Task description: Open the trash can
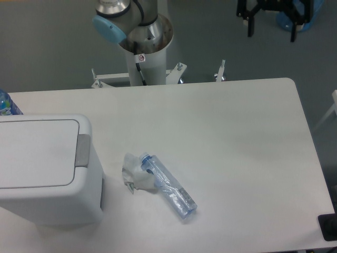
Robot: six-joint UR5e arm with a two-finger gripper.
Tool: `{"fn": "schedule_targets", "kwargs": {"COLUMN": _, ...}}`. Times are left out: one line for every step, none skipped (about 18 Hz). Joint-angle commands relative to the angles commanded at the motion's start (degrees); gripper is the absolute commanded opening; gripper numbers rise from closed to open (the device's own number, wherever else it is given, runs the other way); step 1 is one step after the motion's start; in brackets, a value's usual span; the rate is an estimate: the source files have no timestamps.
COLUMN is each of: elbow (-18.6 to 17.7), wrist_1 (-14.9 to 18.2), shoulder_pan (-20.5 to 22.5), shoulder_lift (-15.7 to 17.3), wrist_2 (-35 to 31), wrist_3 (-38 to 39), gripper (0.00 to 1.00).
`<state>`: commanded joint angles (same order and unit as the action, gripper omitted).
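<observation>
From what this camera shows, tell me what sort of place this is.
Probably a robotics lab or test cell. A robot arm's pedestal is bolted behind a plain white table, which holds only staged props: a white trash can with its lid shut, a crushed clear bottle, a crumpled white wrapper and something blue at the far left edge.

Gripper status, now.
Gripper: open, fingers apart, holding nothing; up at the top edge, far from the trash can, whose lid is still shut.
</observation>
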<state>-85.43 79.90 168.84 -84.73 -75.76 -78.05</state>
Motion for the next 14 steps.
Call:
{"fn": "schedule_targets", "kwargs": {"elbow": -0.09, "wrist_1": -0.27, "shoulder_pan": -0.09, "shoulder_lift": 0.00, "wrist_2": -0.09, "wrist_3": -0.09, "gripper": 1.00}}
{"fn": "schedule_targets", "kwargs": {"elbow": -0.09, "wrist_1": -0.36, "shoulder_pan": -0.09, "shoulder_lift": 0.00, "wrist_2": 0.00, "wrist_3": 0.00, "gripper": 1.00}}
{"fn": "schedule_targets", "kwargs": {"elbow": -0.09, "wrist_1": -0.27, "shoulder_pan": -0.17, "shoulder_lift": 0.00, "wrist_2": 0.00, "wrist_3": 0.00, "gripper": 1.00}}
{"fn": "schedule_targets", "kwargs": {"elbow": -0.09, "wrist_1": -0.27, "shoulder_pan": -0.18, "shoulder_lift": 0.00, "wrist_2": 0.00, "wrist_3": 0.00, "gripper": 1.00}}
{"fn": "schedule_targets", "kwargs": {"elbow": 0.00, "wrist_1": -0.36, "shoulder_pan": -0.18, "shoulder_lift": -0.09, "wrist_2": 0.09, "wrist_3": 0.44, "gripper": 1.00}}
{"fn": "schedule_targets", "kwargs": {"elbow": 0.09, "wrist_1": -0.36, "shoulder_pan": -0.26, "shoulder_lift": -0.35, "wrist_2": 0.09, "wrist_3": 1.75, "gripper": 1.00}}
{"fn": "schedule_targets", "kwargs": {"elbow": 0.17, "wrist_1": -0.36, "shoulder_pan": -0.70, "shoulder_lift": -0.53, "wrist_2": 0.18, "wrist_3": 3.67, "gripper": 1.00}}
{"fn": "schedule_targets", "kwargs": {"elbow": 0.18, "wrist_1": -0.53, "shoulder_pan": -1.57, "shoulder_lift": -0.79, "wrist_2": 0.26, "wrist_3": 5.52, "gripper": 1.00}}
{"fn": "schedule_targets", "kwargs": {"elbow": 0.26, "wrist_1": -1.75, "shoulder_pan": -2.54, "shoulder_lift": -1.23, "wrist_2": 0.26, "wrist_3": 7.37, "gripper": 1.00}}
{"fn": "schedule_targets", "kwargs": {"elbow": 0.18, "wrist_1": -3.76, "shoulder_pan": -3.51, "shoulder_lift": -1.58, "wrist_2": 0.26, "wrist_3": 9.73, "gripper": 1.00}}
{"fn": "schedule_targets", "kwargs": {"elbow": -0.09, "wrist_1": -5.35, "shoulder_pan": -4.47, "shoulder_lift": -1.76, "wrist_2": 0.18, "wrist_3": 12.80, "gripper": 1.00}}
{"fn": "schedule_targets", "kwargs": {"elbow": -0.17, "wrist_1": -6.67, "shoulder_pan": -5.53, "shoulder_lift": -2.19, "wrist_2": 0.18, "wrist_3": 16.23, "gripper": 1.00}}
{"fn": "schedule_targets", "kwargs": {"elbow": -0.18, "wrist_1": -7.90, "shoulder_pan": -6.41, "shoulder_lift": -2.72, "wrist_2": 0.09, "wrist_3": 19.65, "gripper": 1.00}}
{"fn": "schedule_targets", "kwargs": {"elbow": -0.26, "wrist_1": -9.05, "shoulder_pan": -7.37, "shoulder_lift": -3.07, "wrist_2": 0.00, "wrist_3": 22.73, "gripper": 1.00}}
